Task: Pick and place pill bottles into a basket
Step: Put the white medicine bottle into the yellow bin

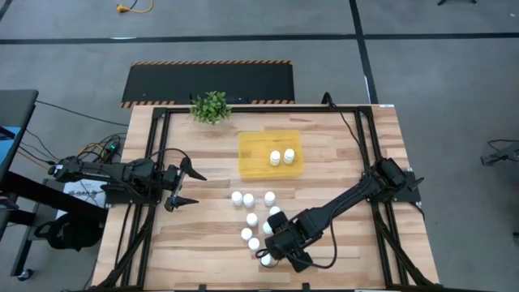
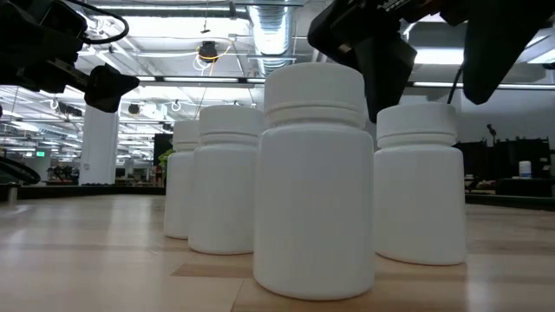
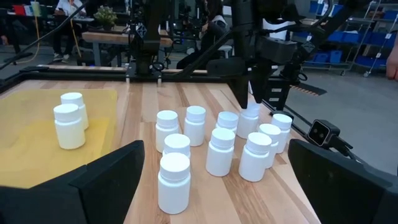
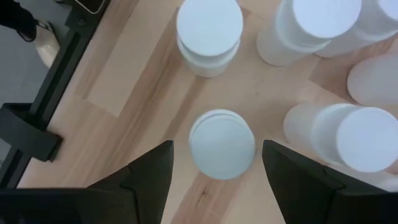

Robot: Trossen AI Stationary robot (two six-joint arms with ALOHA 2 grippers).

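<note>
Several small white pill bottles [image 1: 249, 199] stand upright in a cluster on the wooden table, in front of the yellow tray [image 1: 255, 146]. Two more bottles [image 1: 281, 156] stand inside the tray. My right gripper [image 1: 272, 237] points down over the near part of the cluster, open. Its fingers stand on either side of one bottle's cap [image 4: 222, 144] without touching it. My left gripper [image 1: 188, 186] is open and empty, held level to the left of the cluster, and it faces the bottles [image 3: 221, 149].
A small green potted plant [image 1: 211, 106] stands at the table's far edge, left of the tray. Other bottles [image 4: 209, 34] stand close around the one under my right gripper. Bare wood lies to the table's left and right of the cluster.
</note>
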